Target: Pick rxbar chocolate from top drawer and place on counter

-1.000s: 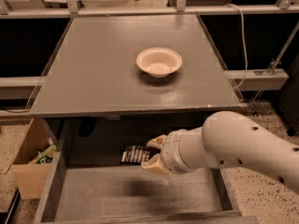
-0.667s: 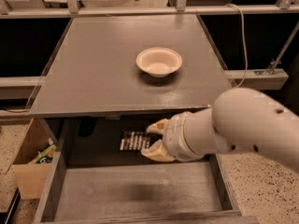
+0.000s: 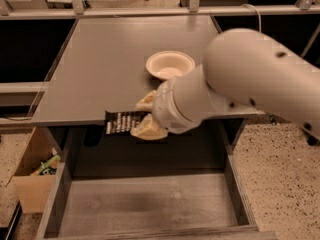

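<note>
My end effector (image 3: 143, 117) sits at front edge of worktop (image 3: 100, 69), above open top drawer (image 3: 150, 204). Pale fingers (image 3: 148, 131) clamped on right end of rxbar chocolate (image 3: 121, 122). Bar held flat, lettering up, sticking out leftward, well above drawer floor. Bar overlaps worktop's front edge; cannot tell if touching. White bowl (image 3: 170, 65) on worktop just behind my wrist. Cardboard box (image 3: 31, 184) on floor left of drawer.

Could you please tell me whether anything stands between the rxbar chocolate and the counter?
Nothing visible does. The gripper holds the rxbar chocolate at the front edge of the counter, above the top drawer. The white bowl sits farther back on the counter, to the right, apart from the bar.
</note>
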Available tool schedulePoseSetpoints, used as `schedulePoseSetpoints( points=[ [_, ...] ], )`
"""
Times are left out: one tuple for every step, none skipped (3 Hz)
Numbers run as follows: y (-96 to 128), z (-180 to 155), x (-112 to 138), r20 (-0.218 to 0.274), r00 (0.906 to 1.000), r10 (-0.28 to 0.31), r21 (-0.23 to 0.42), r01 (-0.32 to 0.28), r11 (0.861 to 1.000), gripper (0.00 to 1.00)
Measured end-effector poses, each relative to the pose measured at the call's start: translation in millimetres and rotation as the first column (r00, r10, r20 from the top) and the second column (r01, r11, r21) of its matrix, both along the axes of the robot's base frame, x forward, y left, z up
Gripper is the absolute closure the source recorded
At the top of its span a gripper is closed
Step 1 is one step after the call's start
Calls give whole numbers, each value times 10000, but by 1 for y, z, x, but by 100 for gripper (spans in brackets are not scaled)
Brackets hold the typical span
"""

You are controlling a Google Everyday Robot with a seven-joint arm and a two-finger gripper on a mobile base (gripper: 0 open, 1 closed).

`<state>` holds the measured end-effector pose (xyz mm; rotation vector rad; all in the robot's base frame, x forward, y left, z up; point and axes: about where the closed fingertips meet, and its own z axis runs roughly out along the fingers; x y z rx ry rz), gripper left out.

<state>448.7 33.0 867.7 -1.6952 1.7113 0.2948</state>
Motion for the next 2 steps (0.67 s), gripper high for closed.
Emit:
schedulePoseSetpoints(
  points=[
    [47,15,23,-154,9980,612,-56,-612,9981,100],
    [86,11,47,-504,9932,1046,-45,-1049,9945,100]
  ],
)
